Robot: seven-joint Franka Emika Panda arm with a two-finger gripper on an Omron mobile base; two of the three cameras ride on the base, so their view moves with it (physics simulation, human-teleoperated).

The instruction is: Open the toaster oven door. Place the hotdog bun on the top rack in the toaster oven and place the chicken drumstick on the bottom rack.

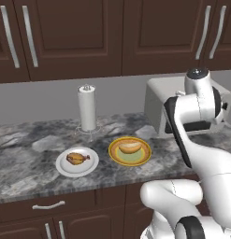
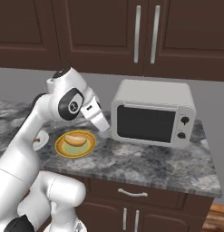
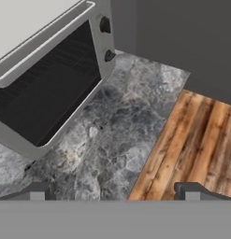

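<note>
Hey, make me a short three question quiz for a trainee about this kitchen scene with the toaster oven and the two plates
1. True or false: the toaster oven door is shut.
2. The hotdog bun lies on which plate? A) the white plate B) the yellow plate C) no plate
3. Fill in: the gripper is ____ and holds nothing.

Key:
1. True; the dark glass sits flush in the toaster oven.
2. B; the chicken drumstick is on the white plate.
3. Open; its fingertips stand wide apart over the counter.
</note>
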